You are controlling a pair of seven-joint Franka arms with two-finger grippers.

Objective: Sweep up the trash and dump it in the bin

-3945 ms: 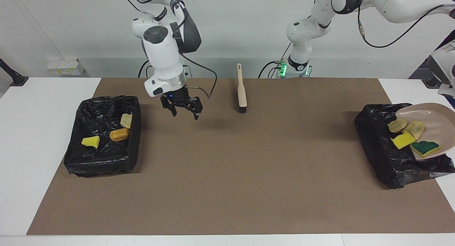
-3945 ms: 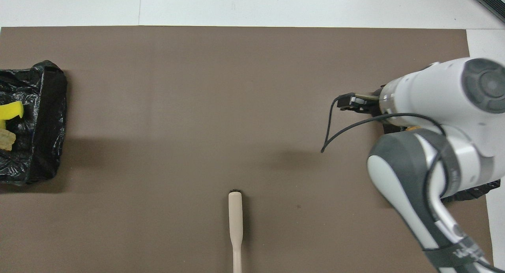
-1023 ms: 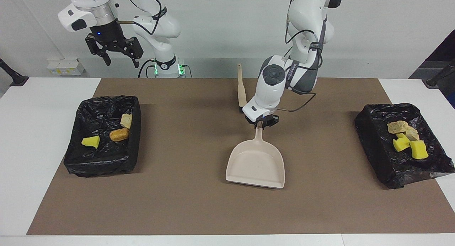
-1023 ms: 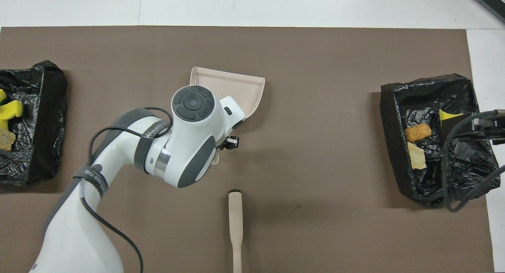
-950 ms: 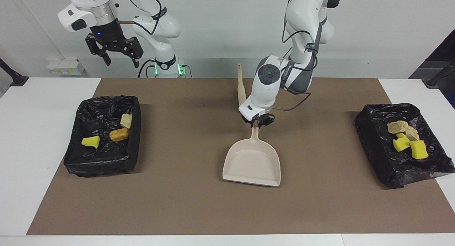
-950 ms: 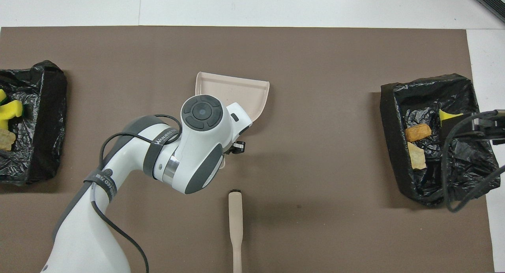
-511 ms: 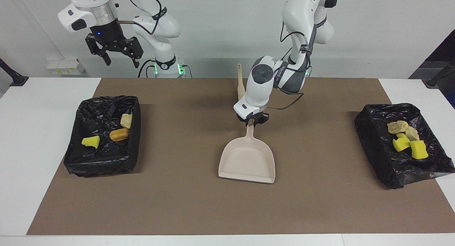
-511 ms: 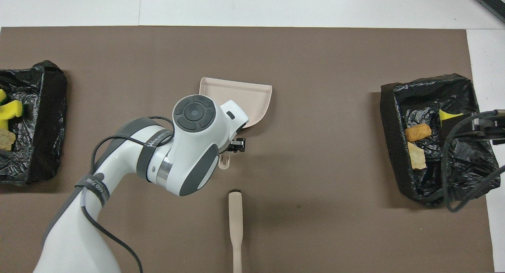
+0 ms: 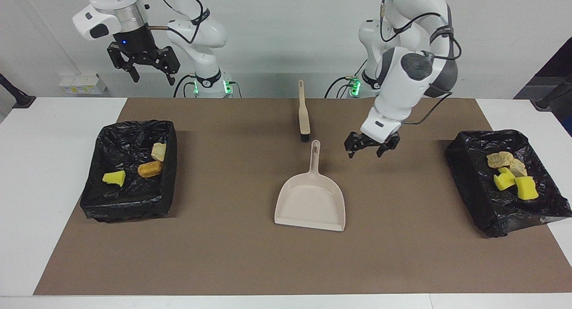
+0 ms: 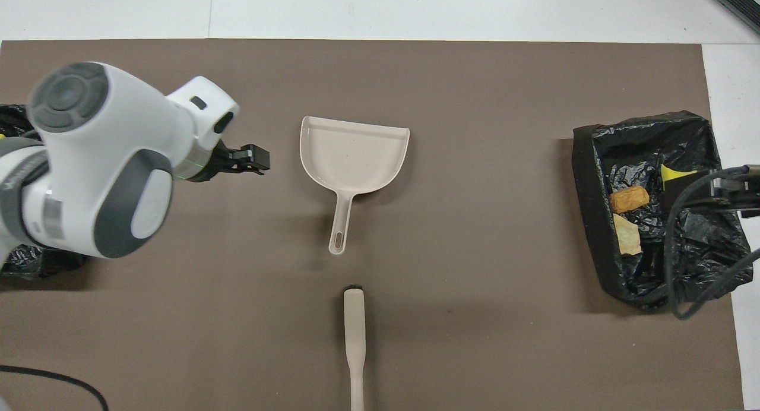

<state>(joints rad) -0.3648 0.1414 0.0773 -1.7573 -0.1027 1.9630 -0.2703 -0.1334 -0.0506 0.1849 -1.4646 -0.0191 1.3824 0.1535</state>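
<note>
No trash is seen on the mat, so the sweeping and dumping look done. The step in hand looks like the clearing away of the left arm.

To do this well, the left pincer should be lifted straight up first. It should then be drawn back to its own end of the table. It should be kept well away from the dustpan, so that the handle is not bumped. The sides of the left arm's bin should not be brushed either.

The left pincer is spread wide and nothing is held in it. It hangs over the bare mat, between the dustpan and the left arm's bin. The right pincer is spread too and waits high up at the right arm's end.

The trash is well apart from both pincers. Four bits lie in the left arm's bin. Three bits lie in the right arm's bin. The dustpan lies flat and empty in the middle of the mat. The brush lies just nearer to the robots than the dustpan's handle.
</note>
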